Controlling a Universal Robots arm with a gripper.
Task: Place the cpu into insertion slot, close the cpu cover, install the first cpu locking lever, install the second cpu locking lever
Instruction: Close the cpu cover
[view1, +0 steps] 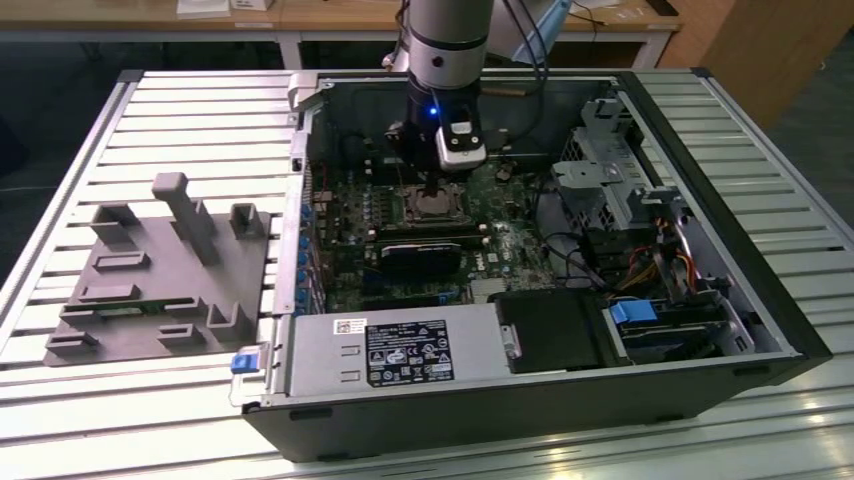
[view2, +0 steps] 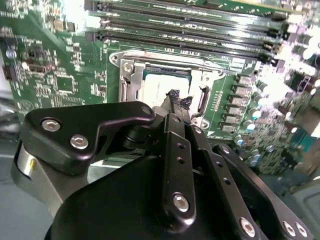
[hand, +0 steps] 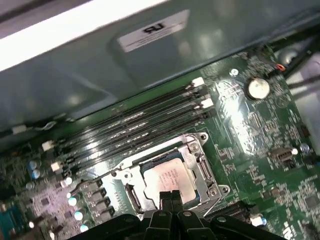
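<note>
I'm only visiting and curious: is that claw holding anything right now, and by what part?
Nothing is held. The claw has its tips shut together with nothing between them, over the cpu, which lies in its socket framed by the cpu cover.

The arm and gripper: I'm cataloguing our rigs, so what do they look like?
The arm is a silver-grey cylinder with a dark band, a blue light and a pale block at its wrist; dark cables trail beside it. The gripper is matte black, built of flat linkage plates with silver screws.
</note>
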